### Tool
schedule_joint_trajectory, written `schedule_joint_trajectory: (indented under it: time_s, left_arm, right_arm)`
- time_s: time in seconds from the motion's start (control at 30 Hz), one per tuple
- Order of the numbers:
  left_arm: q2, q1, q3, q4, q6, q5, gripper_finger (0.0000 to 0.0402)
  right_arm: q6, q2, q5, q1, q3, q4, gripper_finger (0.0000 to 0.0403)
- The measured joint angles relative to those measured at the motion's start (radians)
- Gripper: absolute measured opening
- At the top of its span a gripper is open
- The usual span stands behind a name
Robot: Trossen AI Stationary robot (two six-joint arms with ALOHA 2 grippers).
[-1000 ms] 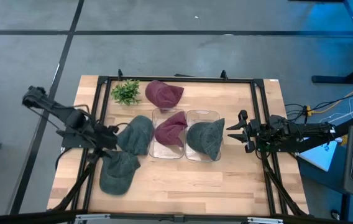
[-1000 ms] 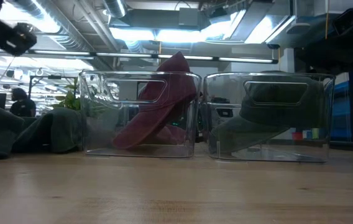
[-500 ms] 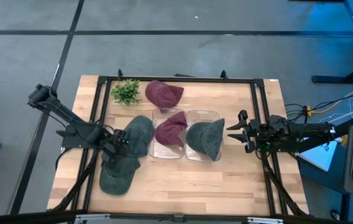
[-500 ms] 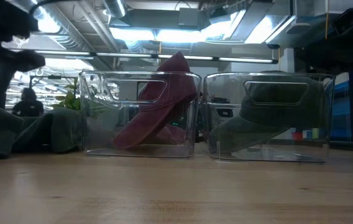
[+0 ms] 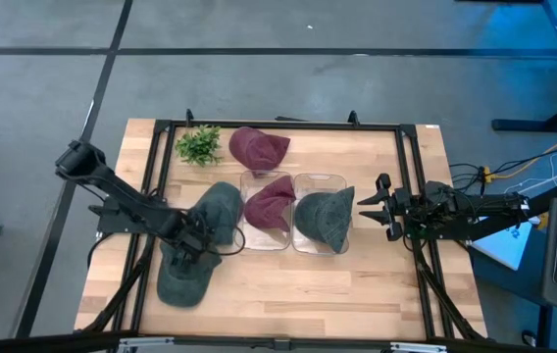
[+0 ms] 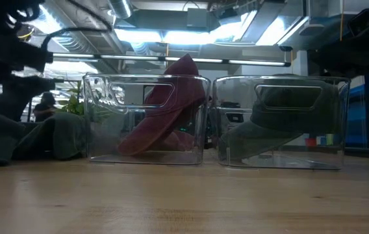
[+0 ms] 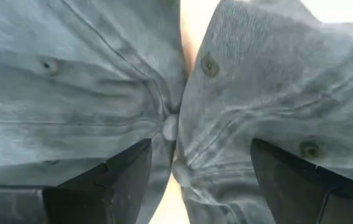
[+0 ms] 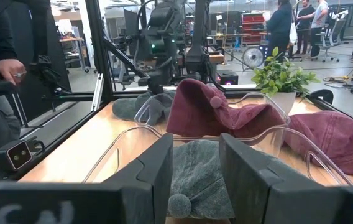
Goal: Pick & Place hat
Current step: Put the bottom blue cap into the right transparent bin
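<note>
Two grey caps lie side by side at the table's left: one (image 5: 220,209) next to the bins, the other (image 5: 184,277) nearer the near edge. My left gripper (image 5: 203,236) is open, pointing down over the place where the two caps meet (image 7: 173,127), one finger over each cap. A maroon hat (image 5: 269,202) leans in the left clear bin, and a grey cap (image 5: 326,218) fills the right bin. Another maroon hat (image 5: 257,147) lies on the table behind them. My right gripper (image 5: 372,207) waits open to the right of the bins. My left gripper comes at the two grey caps from above with its fingers (image 7: 105,180) spread apart, one over each crown. Whether the fingertips touch the cloth, I cannot tell.
Two clear bins (image 5: 292,178) stand side by side at the table's middle. A small green plant (image 5: 198,144) stands at the far left beside the maroon hat. A black frame (image 5: 408,147) borders the table. In the right wrist view, a person's hand (image 8: 10,68) shows beyond the table.
My left gripper has moved toward the table's right, coming down over the two grey caps. The caps and the right arm have stayed still.
</note>
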State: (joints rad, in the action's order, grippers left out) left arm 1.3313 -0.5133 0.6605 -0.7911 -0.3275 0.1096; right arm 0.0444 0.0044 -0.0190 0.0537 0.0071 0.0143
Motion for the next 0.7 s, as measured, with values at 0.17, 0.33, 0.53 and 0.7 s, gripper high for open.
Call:
schedule_joint_trajectory:
  time_s: [0.17, 0.33, 0.53, 0.7]
  left_arm:
    - [0.028, -0.002, -0.001, 0.002, -0.042, -0.04, 0.0269]
    - [-0.001, -0.017, -0.001, -0.064, -0.105, -0.071, 0.0265]
    - [-0.006, -0.018, -0.011, -0.068, -0.105, -0.026, 0.0253]
    - [0.001, -0.017, -0.057, 0.01, -0.111, -0.077, 0.0243]
  right_arm:
    - [0.0, 0.0, 0.0, 0.0, 0.0, 0.0, 0.0131]
    - [0.0, 0.0, 0.0, 0.0, 0.0, 0.0, 0.0131]
    - [0.0, 0.0, 0.0, 0.0, 0.0, 0.0, 0.0131]
    - [0.0, 0.0, 0.0, 0.0, 0.0, 0.0, 0.0131]
